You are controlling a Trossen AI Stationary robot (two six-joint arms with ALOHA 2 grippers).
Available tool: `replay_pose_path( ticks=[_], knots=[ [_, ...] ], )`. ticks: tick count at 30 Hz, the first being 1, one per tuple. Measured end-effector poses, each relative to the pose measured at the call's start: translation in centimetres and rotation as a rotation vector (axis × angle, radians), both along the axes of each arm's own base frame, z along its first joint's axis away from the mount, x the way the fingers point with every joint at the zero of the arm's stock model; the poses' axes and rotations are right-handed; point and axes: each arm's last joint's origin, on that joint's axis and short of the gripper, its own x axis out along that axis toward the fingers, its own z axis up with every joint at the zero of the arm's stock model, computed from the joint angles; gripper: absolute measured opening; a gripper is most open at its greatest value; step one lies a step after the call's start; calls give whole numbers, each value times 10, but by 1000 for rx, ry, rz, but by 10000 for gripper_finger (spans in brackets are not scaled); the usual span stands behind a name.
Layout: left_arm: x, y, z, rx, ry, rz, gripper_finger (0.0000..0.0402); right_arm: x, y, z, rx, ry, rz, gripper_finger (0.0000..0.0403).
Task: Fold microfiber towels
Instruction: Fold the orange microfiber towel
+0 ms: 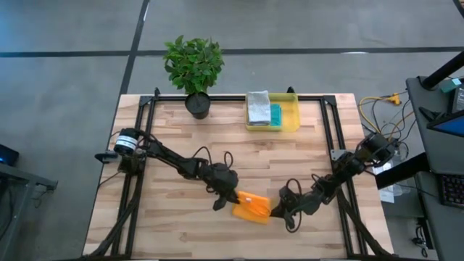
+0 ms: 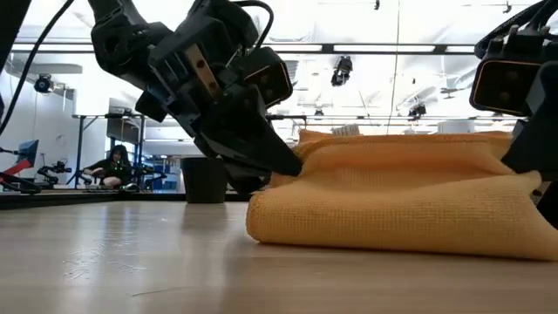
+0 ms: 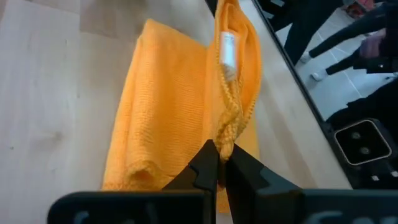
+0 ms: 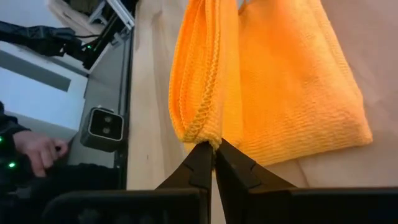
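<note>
The orange towel (image 1: 251,208) lies folded in a thick bundle on the table's near middle; it also shows in the low view (image 2: 392,209). My left gripper (image 1: 236,197) is shut on its left end and my right gripper (image 1: 273,211) is shut on its right end. A light grey towel (image 1: 257,106) and a teal towel (image 1: 275,114) lie folded in the yellow bin (image 1: 291,116) at the far edge. No yellow towel shows. My left gripper pinches the towel's stitched hem (image 3: 226,132) between its two fingers, at the end with the white label. It slants down from the table's left. The hem rises off the bundle, whose lower layers (image 3: 155,112) lie on the table. My right gripper pinches a stitched hem corner (image 4: 202,127) between its two fingertips, with several layers gathered there. It comes low from the table's right. The held edge stands up a little; the rest of the towel (image 4: 292,81) lies flat on the table.
A potted plant (image 1: 194,67) stands at the far edge, left of the bin. Black frame rails (image 1: 341,174) run along the table's left and right sides. Bare wood (image 1: 181,232) lies near and left of the towel. A person's hand (image 4: 37,149) shows beyond the table.
</note>
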Motion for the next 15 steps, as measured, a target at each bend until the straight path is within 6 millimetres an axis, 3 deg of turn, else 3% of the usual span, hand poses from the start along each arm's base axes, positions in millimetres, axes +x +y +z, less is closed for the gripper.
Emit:
replay_pose_path(
  ticks=[10, 15],
  knots=[
    [1, 2, 0, 30, -5, 53, 1, 4, -7, -2, -24, 28, -21, 9],
    [1, 4, -2, 68, 12, 112, 34, 3, -8, -5, -20, 69, -50, 25]
  ],
)
